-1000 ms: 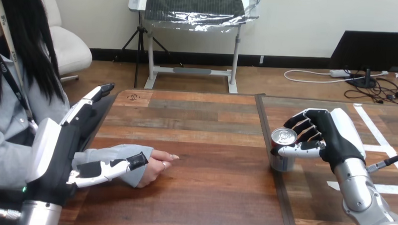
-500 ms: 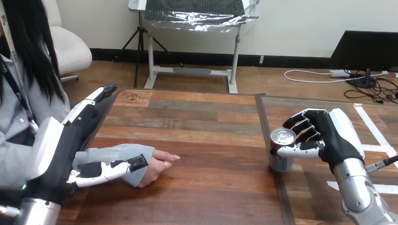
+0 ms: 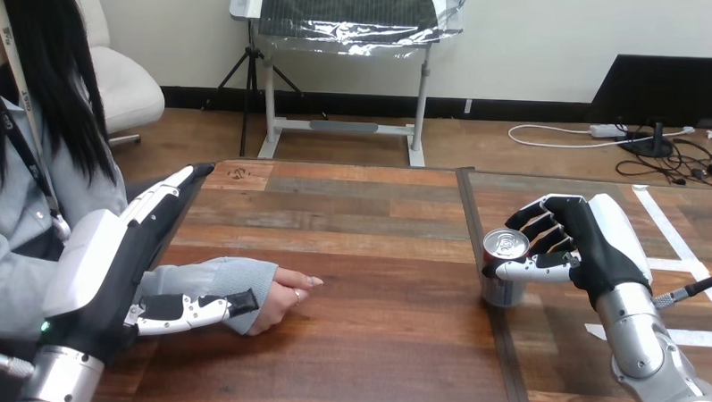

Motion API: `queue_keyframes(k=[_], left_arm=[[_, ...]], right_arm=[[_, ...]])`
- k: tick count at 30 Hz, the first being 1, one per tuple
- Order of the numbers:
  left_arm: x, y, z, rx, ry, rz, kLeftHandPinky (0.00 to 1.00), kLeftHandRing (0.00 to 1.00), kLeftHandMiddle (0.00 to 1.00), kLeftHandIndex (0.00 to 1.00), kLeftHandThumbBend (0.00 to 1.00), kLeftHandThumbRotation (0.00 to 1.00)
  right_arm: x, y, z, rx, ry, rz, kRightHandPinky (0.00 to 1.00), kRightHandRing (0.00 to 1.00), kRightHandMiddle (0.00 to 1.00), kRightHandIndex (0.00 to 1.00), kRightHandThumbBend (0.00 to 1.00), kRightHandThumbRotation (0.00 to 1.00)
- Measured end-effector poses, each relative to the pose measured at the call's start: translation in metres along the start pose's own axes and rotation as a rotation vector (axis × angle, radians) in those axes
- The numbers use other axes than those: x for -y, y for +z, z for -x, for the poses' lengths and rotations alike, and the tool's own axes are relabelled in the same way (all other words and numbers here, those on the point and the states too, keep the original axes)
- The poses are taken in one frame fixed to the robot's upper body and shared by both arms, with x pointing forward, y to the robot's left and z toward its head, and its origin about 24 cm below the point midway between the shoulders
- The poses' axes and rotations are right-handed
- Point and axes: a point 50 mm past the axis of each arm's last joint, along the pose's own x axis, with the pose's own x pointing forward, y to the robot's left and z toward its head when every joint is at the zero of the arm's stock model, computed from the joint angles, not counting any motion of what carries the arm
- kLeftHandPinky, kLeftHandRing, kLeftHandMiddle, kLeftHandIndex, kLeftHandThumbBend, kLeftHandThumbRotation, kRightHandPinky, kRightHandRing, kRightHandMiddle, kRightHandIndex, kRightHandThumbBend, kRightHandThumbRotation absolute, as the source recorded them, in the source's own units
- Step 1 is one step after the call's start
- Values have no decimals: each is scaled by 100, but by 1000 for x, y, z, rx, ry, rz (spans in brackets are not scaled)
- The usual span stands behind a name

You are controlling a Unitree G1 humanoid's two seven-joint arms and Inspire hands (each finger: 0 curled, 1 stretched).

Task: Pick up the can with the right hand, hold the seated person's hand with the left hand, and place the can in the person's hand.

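Brown plank table (image 3: 379, 220): wood, matt, visible grain. Silver metal can (image 3: 503, 282): smooth, shiny lid. Right hand (image 3: 592, 245) and left hand (image 3: 122, 264): glossy white plastic shells over matt black parts. Silver right forearm (image 3: 638, 340): satin metal. Person's grey sleeve (image 3: 216, 277): soft matt cloth.

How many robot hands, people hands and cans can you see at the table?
Robot hands, black and white: 2, the left hand and the right hand.
Cans: 1, the silver metal can.
People hands: 1, the person's hand.
Total: 4.
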Motion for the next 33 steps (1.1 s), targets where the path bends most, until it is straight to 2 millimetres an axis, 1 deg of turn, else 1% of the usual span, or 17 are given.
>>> queue_keyframes(k=[13,20,33], left_arm=[[-5,-5,-7,5,-85,-110,79,90,91,91,100,33],[-8,-6,-14,6,-113,-150,79,89,91,90,100,36],[-3,-7,-23,18,-161,-218,79,89,91,91,100,38]], right_arm=[[0,0,0,-2,-3,-10,43,46,52,54,80,0],[-1,1,0,-2,-5,-23,42,46,51,53,80,0],[-3,2,0,-1,5,-35,43,47,52,54,80,0]])
